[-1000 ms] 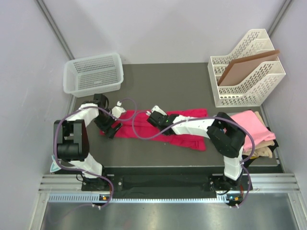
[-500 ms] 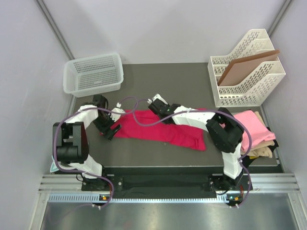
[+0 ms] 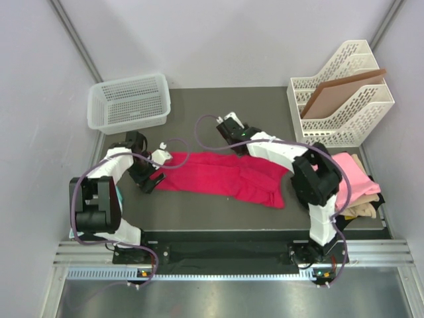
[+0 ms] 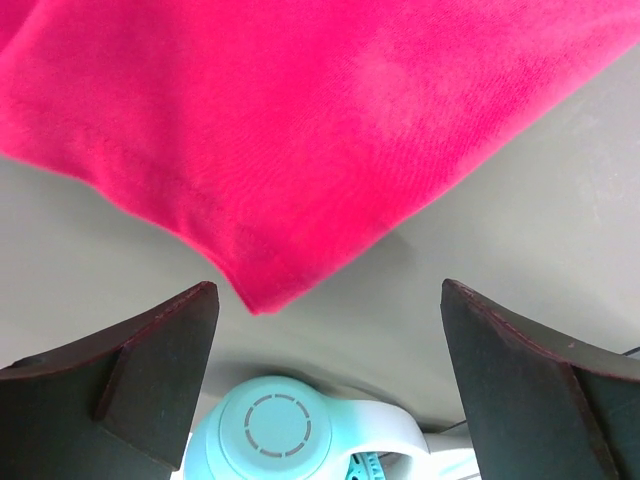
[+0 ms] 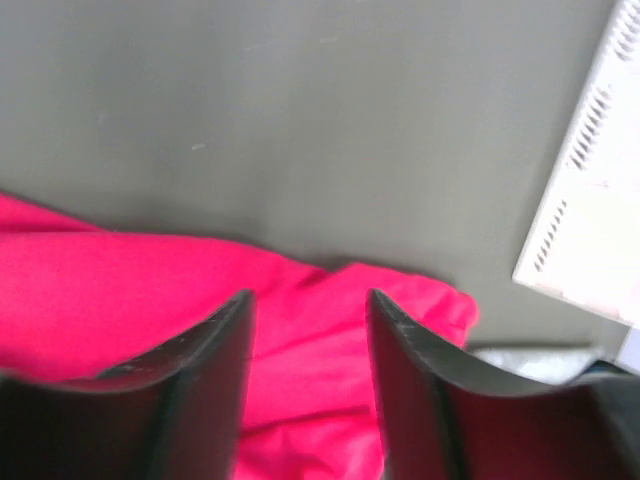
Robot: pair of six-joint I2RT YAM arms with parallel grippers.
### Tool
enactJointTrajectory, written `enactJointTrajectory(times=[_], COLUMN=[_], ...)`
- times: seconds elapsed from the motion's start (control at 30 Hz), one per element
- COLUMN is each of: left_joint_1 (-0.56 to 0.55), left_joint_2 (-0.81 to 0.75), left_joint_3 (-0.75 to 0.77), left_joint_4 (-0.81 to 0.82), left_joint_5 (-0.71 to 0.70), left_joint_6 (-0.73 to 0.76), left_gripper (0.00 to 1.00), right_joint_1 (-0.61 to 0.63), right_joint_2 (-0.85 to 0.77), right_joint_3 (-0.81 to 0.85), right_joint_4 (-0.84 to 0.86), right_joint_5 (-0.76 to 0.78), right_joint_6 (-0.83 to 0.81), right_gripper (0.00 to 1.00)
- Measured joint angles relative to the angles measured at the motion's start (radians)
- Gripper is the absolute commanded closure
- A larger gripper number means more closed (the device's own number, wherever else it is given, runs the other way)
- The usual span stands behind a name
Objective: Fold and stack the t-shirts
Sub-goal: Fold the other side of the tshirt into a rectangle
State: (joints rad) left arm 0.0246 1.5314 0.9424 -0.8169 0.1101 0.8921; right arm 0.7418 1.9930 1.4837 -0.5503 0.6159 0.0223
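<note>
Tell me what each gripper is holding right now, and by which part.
Nothing is held. The left gripper is open, a corner of the red shirt lying loose ahead of it. The right gripper is open too, no cloth between its fingers.

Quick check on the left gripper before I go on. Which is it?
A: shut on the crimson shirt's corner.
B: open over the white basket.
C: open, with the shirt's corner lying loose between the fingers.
C: in the left wrist view the left gripper stands wide open, and the crimson shirt has its corner lying on the table between the fingers, gripped by neither.
</note>
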Motion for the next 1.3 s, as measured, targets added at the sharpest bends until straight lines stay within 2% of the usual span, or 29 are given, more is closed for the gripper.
enactJointTrajectory(times=[0.03, 0.17, 0.37, 0.5, 0.57, 0.7, 0.73, 0.83, 1.07, 1.3], left_joint_1=[0.003, 0.029, 0.074, 0.084, 0.084, 0.079, 0.078, 0.073, 0.076, 0.086], left_joint_2=[-0.006, -0.005, 0.056, 0.062, 0.063, 0.072, 0.078, 0.103, 0.129, 0.132], left_joint_3=[0.000, 0.022, 0.176, 0.282, 0.327, 0.369, 0.369, 0.356, 0.269, 0.265], left_joint_4=[0.000, -0.015, -0.061, -0.095, -0.116, -0.135, -0.138, -0.130, -0.119, -0.110], left_joint_5=[0.001, 0.010, 0.063, 0.113, 0.138, 0.173, 0.177, 0.178, 0.147, 0.133], left_joint_6=[0.000, -0.004, -0.034, -0.053, -0.058, -0.069, -0.072, -0.079, -0.082, -0.082], left_gripper=[0.02, 0.03, 0.02, 0.02, 0.02, 0.03, 0.03, 0.03, 0.04, 0.04], right_joint_1=[-0.007, -0.011, -0.016, -0.044, -0.066, -0.137, -0.155, -0.230, -0.411, -0.476], right_joint_2=[-0.029, -0.200, -0.406, -0.492, -0.512, -0.515, -0.515, -0.514, -0.439, -0.305], right_joint_3=[-0.006, -0.072, -0.177, -0.308, -0.370, -0.481, -0.498, -0.537, -0.548, -0.507], right_joint_4=[-0.004, -0.007, -0.004, -0.010, -0.013, -0.007, -0.008, -0.006, 0.066, 0.105], right_joint_5=[-0.002, -0.025, -0.116, -0.273, -0.354, -0.500, -0.518, -0.574, -0.687, -0.796], right_joint_6=[0.011, 0.035, 0.098, 0.213, 0.272, 0.378, 0.394, 0.436, 0.469, 0.458], right_gripper=[0.29, 0.27, 0.33, 0.36, 0.42, 0.48, 0.56, 0.70, 0.72, 0.74])
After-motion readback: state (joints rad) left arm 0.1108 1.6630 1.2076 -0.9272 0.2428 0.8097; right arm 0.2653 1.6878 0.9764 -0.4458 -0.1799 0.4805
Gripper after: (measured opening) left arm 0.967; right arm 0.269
